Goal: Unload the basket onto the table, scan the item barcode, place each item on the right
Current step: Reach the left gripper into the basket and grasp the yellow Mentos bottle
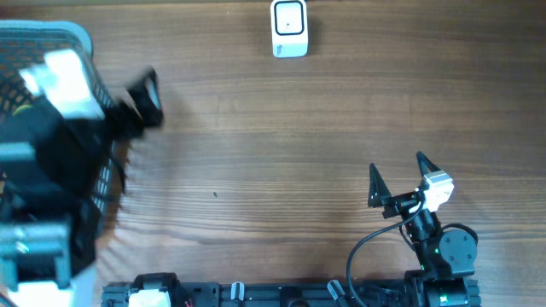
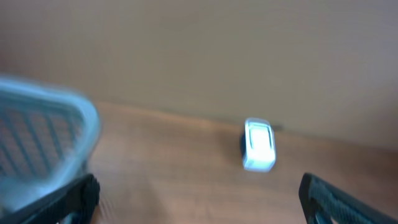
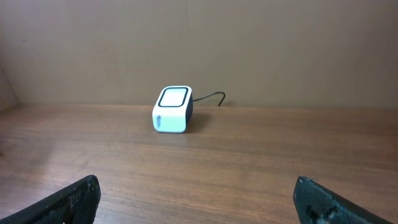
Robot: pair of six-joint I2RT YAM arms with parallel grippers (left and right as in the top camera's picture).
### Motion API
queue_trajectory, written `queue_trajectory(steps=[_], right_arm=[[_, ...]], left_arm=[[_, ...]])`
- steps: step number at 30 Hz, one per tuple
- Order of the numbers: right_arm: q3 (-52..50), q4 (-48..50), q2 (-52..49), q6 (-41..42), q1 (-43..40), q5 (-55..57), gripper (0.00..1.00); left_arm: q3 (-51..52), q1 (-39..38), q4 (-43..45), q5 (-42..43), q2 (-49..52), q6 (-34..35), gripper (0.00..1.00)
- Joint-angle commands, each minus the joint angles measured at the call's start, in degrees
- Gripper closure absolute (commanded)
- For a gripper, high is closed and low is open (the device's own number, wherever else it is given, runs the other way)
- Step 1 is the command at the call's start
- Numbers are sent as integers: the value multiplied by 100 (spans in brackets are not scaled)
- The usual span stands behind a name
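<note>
Wooden table (image 1: pixel 273 128), two arms.

Scanner (image 1: pixel 290 28): small white box, dark-framed window on top. It stands at the far edge of the table, roughly mid-width, well apart from both arms. Right wrist view shows it (image 3: pixel 172 110) upright near the back wall, a thin dark cable (image 3: pixel 208 96) curling out behind. Left wrist view has it (image 2: pixel 259 144) blurred, right of centre.

Basket (image 1: pixel 43 32): pale blue mesh, at the far left edge of the table. From the left wrist its corner (image 2: pixel 62 102) sits at the left of the frame, smeared.

Left arm (image 1: pixel 60 145): over the basket, heavily blurred from overhead. Left gripper (image 2: pixel 199 183): jaws spread wide, the two dark fingers (image 2: pixel 74 199) at opposite bottom corners, bare table between them, nothing held.

Right gripper (image 1: pixel 397 168): near the front right of the table, pointing toward the far edge. Jaws fully apart, nothing between; wrist view (image 3: pixel 196 182) shows only wood between the tips.

Item to scan: cannot make it out. The basket's inside is covered by the blurred arm.
</note>
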State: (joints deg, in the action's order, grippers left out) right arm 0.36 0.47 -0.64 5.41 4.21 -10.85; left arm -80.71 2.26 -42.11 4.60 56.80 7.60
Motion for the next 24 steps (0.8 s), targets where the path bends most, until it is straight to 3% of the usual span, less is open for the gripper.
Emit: queue_trajectory(steps=[1,3,4,10,13,17,24], right_arm=[[-7,28,37,96,33,57,0],[-7,28,37,96,33,55,0],[-7,28,37,94,33,57,0],[-7,28,37,96,33,57,0],[-7,28,37,94,33,57,0],[-7,28,39,96,33,57,0],[-7,28,37,96,33,57,0]], left_arm=[[-1250,201,-721,-455,686,-732,0],[-1285,389,-765,-1329,826,-789,0],[-1285,717,-708,-1961,914,-232,0],[-1283,2885,-616,-1834,1602,1755,0],[-1283,3602,-627,-881,2205,1858,0],[-1283,3858,-581,-831,3187,1834,0],[-1283,3646,-151,-1073,4911,1513,0]])
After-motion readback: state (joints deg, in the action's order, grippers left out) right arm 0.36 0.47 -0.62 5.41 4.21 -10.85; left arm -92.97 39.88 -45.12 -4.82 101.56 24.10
